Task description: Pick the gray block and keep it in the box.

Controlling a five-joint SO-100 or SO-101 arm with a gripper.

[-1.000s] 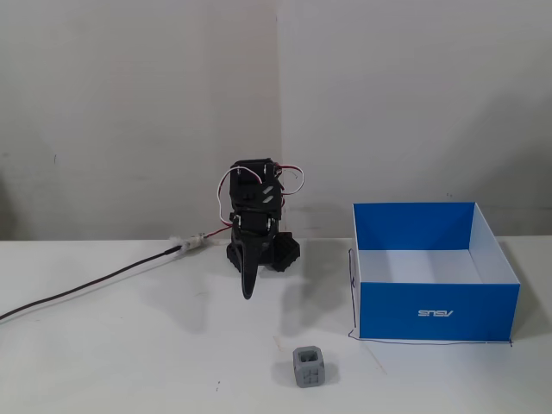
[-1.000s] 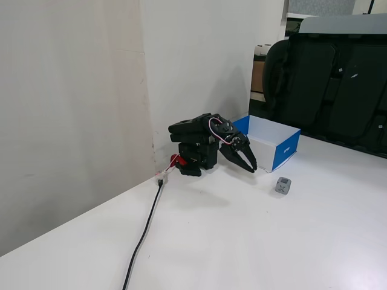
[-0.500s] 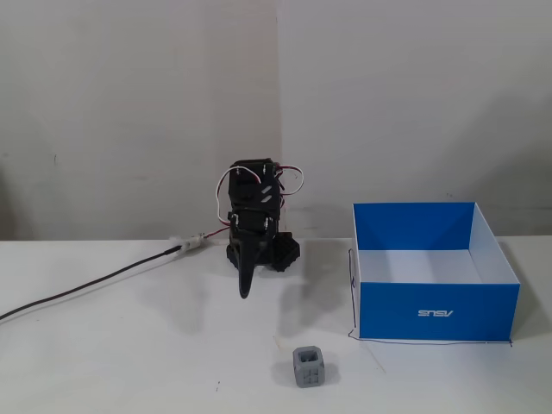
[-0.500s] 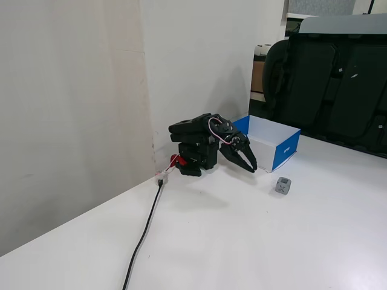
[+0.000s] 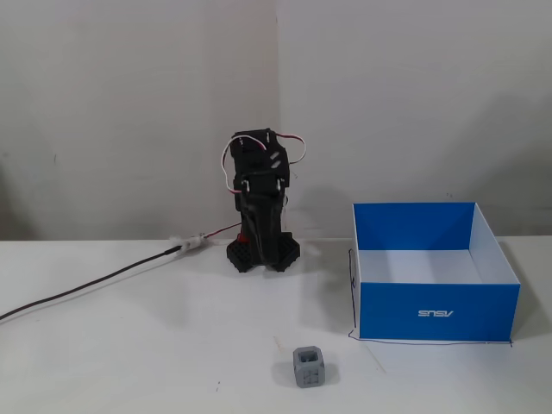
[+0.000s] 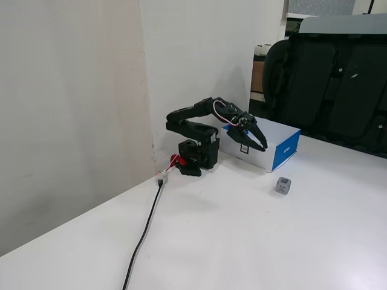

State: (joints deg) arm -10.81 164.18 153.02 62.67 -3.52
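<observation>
1. A plain pale wall backs a white table point(image 5: 129, 345); in one fixed view dark chairs point(image 6: 338, 84) stand beyond its far edge.
2. The box point(image 5: 435, 310), blue outside and white inside, sits open-topped on the right of the table in a fixed view, with nothing in it that shows; in the other fixed view it lies behind the arm point(image 6: 199, 121).
3. The black arm stands at the far middle of the table, its cable point(image 5: 86, 280) trailing off to the left. Compared with half a second ago it has lifted and stretched forward, so the gripper is now raised above the table instead of hanging low by the base.
4. The gripper point(image 6: 261, 142) points down and toward the near right, jaws parted a moderate way and holding nothing.
5. The gray block point(image 5: 310, 366) rests on the table at the near edge, left of the box's front corner and well apart from the gripper; it sits where it did before.
6. The step in hand looks like the reach toward the block. The next move probably calls for extending farther out, dropping the parted jaws around the cube, then closing.
</observation>
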